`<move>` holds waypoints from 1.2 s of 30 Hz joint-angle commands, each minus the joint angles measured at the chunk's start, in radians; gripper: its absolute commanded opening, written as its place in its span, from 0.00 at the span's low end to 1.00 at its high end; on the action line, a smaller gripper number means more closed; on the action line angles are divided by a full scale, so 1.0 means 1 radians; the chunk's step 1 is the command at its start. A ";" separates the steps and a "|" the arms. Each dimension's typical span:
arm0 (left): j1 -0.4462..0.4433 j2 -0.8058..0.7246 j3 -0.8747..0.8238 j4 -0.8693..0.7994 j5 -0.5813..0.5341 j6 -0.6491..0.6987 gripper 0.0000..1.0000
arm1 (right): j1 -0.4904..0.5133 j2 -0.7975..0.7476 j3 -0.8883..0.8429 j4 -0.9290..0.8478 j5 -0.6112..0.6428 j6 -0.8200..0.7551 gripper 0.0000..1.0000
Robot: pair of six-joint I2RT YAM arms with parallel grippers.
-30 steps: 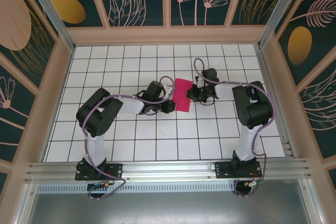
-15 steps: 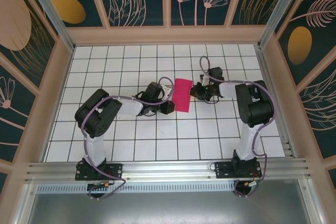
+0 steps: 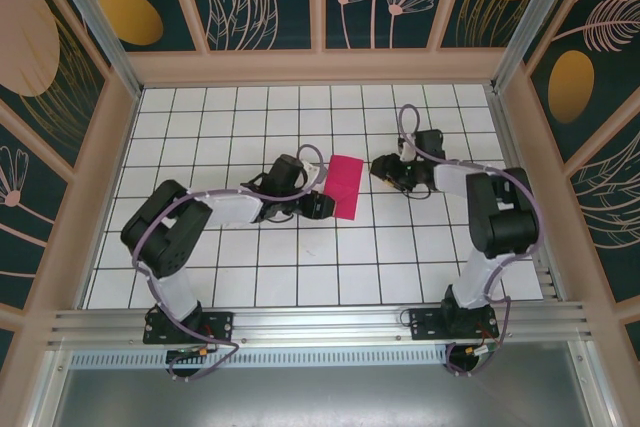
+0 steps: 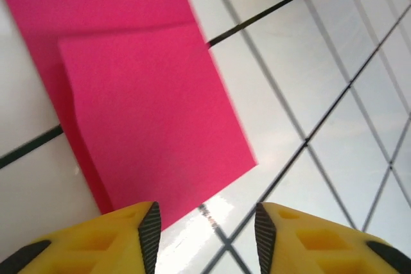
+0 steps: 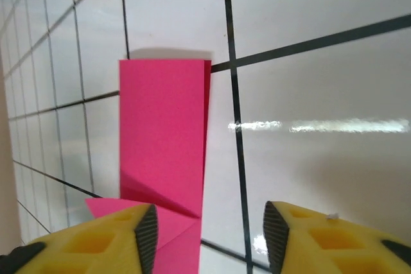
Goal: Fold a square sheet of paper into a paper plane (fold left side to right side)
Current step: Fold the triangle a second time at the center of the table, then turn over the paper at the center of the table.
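The square sheet of paper (image 3: 346, 185) is magenta-pink and lies on the tiled floor, folded in half into a narrow rectangle. No paper plane shape is in view. My left gripper (image 3: 321, 205) sits at the sheet's near left corner. In the left wrist view the left gripper (image 4: 207, 235) is open over bare tile, with the folded sheet (image 4: 148, 113) just ahead. My right gripper (image 3: 381, 168) stands a little right of the sheet. In the right wrist view the right gripper (image 5: 209, 239) is open and empty, the sheet (image 5: 164, 139) ahead and to the left.
White tiles with dark grid lines cover the table (image 3: 250, 117). Wooden-framed patterned walls (image 3: 320, 65) close in the back and both sides. An aluminium rail (image 3: 320, 322) runs along the near edge by the arm bases.
Both grippers have opened and let go of the sheet. The right gripper has pulled back to the right, off the paper's edge. The sheet now lies folded.
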 commanded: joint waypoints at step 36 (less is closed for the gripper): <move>0.072 0.083 0.130 -0.042 -0.044 0.025 0.08 | 0.206 0.002 -0.127 0.321 -0.101 0.247 0.63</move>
